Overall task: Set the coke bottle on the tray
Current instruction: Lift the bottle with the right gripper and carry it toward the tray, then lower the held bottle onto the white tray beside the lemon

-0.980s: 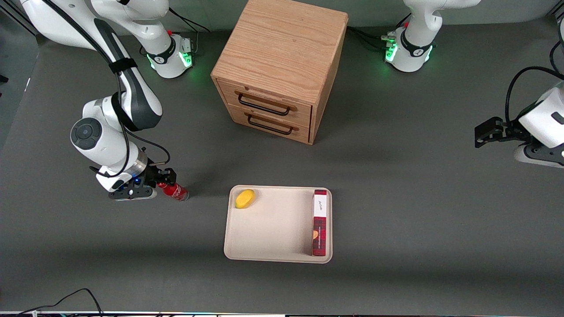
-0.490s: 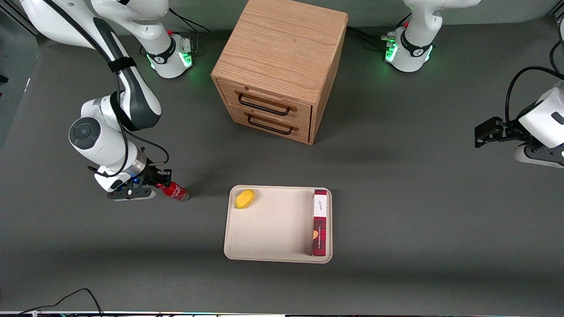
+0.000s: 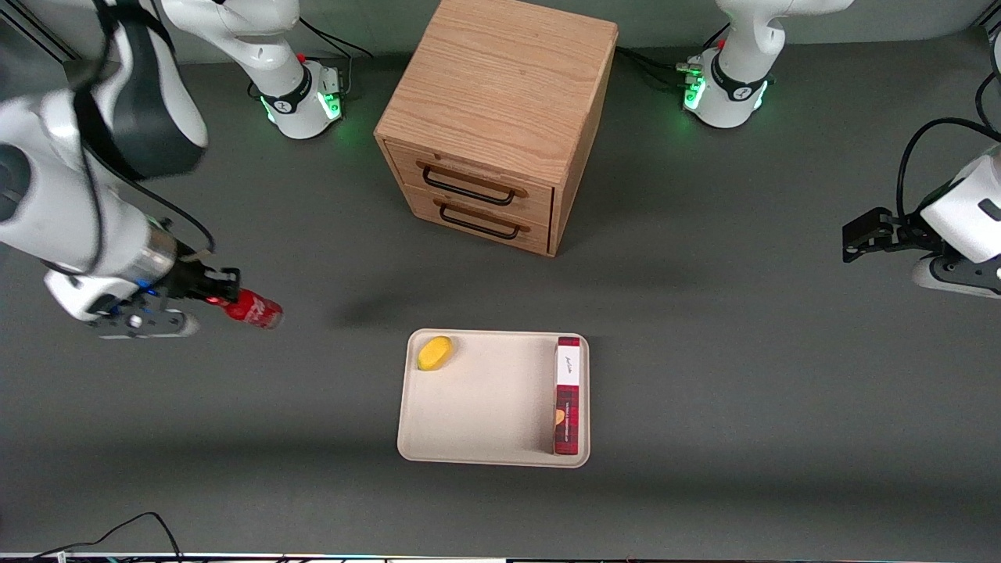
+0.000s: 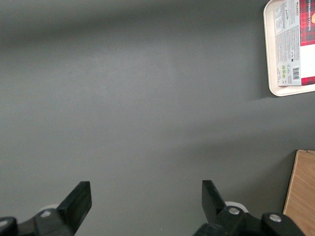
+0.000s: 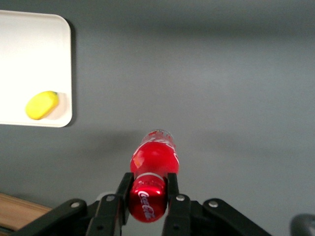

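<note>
Right wrist view shows the pincer (image 5: pixel 147 189) pinching the coke bottle (image 5: pixel 151 174) at its cap end, a finger pressed to each side, with the body and clear base sticking out free ahead of it. From the front the bottle (image 3: pixel 252 309) hangs lifted above the grey surface (image 3: pixel 704 352), nearly upright, base down, toward the working arm's end and well apart from the tray (image 3: pixel 477 407).

The bottle looks small, light and stiff, with a smooth round skin that could slip or roll between the fingers. Since the grip sits at one end, the free body may swing; a hold nearer the middle would be steadier, so the carry likely wants gentle motion.

On the tray lie a small yellow lemon-like piece (image 3: pixel 435 353) in the corner nearest the bottle and a long red plaid box (image 3: pixel 568 395) along the edge toward the parked arm. The bare middle between them seems roomy enough for the bottle. The wooden cabinet (image 3: pixel 493 117) stands farther from the front camera, off the straight path.
</note>
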`<control>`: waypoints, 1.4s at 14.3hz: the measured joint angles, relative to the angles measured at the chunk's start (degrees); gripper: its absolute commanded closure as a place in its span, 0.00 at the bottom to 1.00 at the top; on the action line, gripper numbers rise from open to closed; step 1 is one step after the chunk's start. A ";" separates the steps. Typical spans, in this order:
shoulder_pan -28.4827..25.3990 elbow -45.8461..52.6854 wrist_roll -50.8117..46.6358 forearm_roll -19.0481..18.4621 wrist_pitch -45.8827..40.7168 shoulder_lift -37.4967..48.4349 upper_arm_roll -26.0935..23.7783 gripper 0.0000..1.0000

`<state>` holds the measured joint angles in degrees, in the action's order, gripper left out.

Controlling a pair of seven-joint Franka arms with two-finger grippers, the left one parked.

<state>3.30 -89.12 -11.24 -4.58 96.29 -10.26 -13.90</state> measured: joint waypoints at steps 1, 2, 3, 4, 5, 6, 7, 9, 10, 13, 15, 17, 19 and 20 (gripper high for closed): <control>0.00 2.42 0.00 0.00 -3.32 0.45 0.00 1.00; 0.00 3.65 0.00 0.00 -5.12 0.67 -0.01 1.00; -0.01 3.82 0.00 0.00 -5.39 0.55 -0.01 1.00; -0.08 3.77 0.00 0.01 -5.30 -0.06 -0.05 1.00; -0.48 3.77 0.00 0.01 -5.06 -1.05 -0.16 1.00; -1.63 3.79 -0.30 0.00 -4.52 -2.31 -0.22 1.00; -3.32 3.88 -1.96 -0.01 -3.17 -3.74 -0.30 1.00; -6.75 5.26 -6.87 -0.02 -0.16 -6.96 -0.52 1.00; -8.87 6.99 -9.53 -0.04 0.61 -9.07 -0.50 1.00; -13.82 12.91 -15.63 -0.13 5.59 -15.90 -0.47 1.00; -15.02 14.92 -17.82 -0.16 11.45 -19.56 -0.40 1.00; -15.54 16.97 -18.20 -0.17 15.35 -23.22 -0.01 1.00; -16.33 20.27 -18.08 -1.21 16.29 -27.16 0.89 1.00; -16.62 21.48 -18.06 -2.17 16.98 -28.82 1.06 1.00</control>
<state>-13.32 -67.64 -29.30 -6.75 113.27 -39.08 -12.85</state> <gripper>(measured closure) 0.687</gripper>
